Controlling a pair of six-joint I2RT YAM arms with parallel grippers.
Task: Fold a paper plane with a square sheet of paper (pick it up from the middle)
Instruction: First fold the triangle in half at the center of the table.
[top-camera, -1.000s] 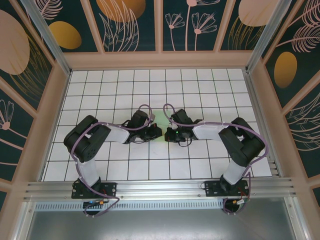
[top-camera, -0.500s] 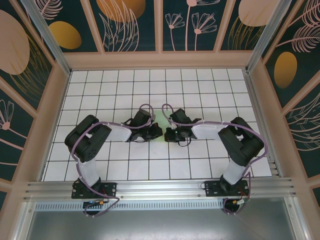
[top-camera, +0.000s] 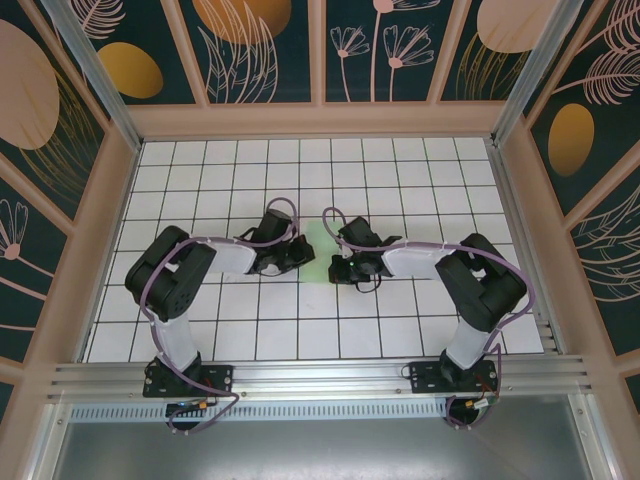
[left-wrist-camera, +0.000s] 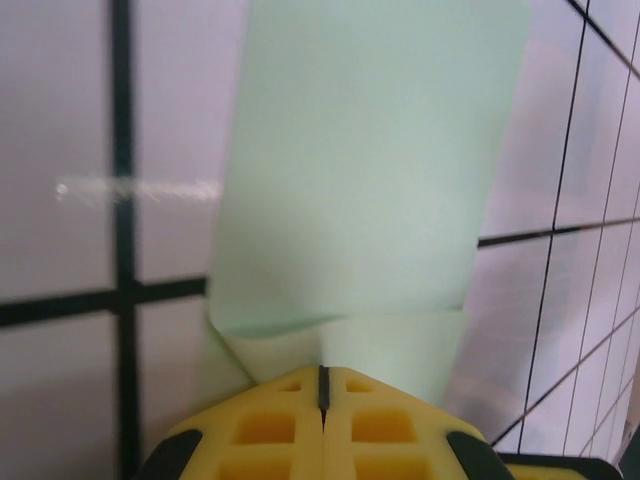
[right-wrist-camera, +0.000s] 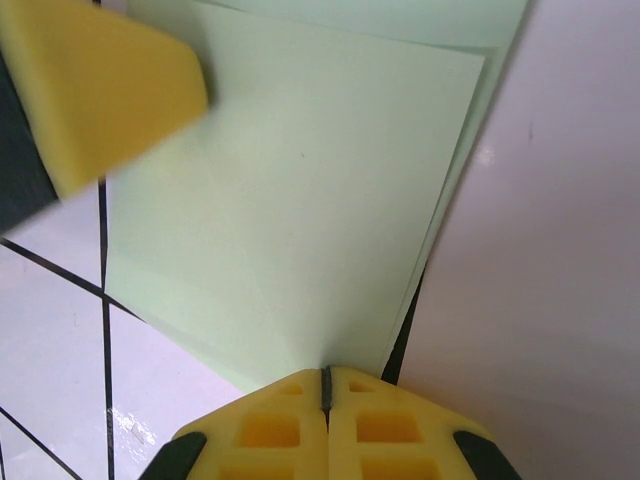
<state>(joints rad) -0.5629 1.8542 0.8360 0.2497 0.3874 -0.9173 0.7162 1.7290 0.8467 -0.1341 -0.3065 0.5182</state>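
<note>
**Position of the workpiece.** The square sheet of paper (top-camera: 320, 250) is lying flat at the middle of the table (top-camera: 400, 180), well apart from all four edges. It is sitting directly between the two arms. In the top view, the part showing between them is running from the near edge toward the far edge. The sheet is already partly folded. The right wrist view is showing one layer lying over another, with the lower layer peeking out along the right side. It is not yet forming a dart.

**Left gripper.** The left gripper (left-wrist-camera: 322, 375) is reaching in from the left side of the table. Its fingers are pressed together with no gap. The paper is extending straight ahead of the tips, and its near edge is curling up at the left, just in front of them. It cannot be told whether a layer is nipped between the fingers or merely pressed down.

**Right gripper.** The right gripper (right-wrist-camera: 326, 372) is approaching from the right side, fingers likewise together. Its tips are meeting the near edge of the upper layer.

**Governing relation.** Both grippers are touching or just beside the paper, so neither arm is the nearer one. The fold line is judged to be running across the line joining the two grippers, so any creasing stroke is probably needing to travel along the sheet's long axis.
</note>
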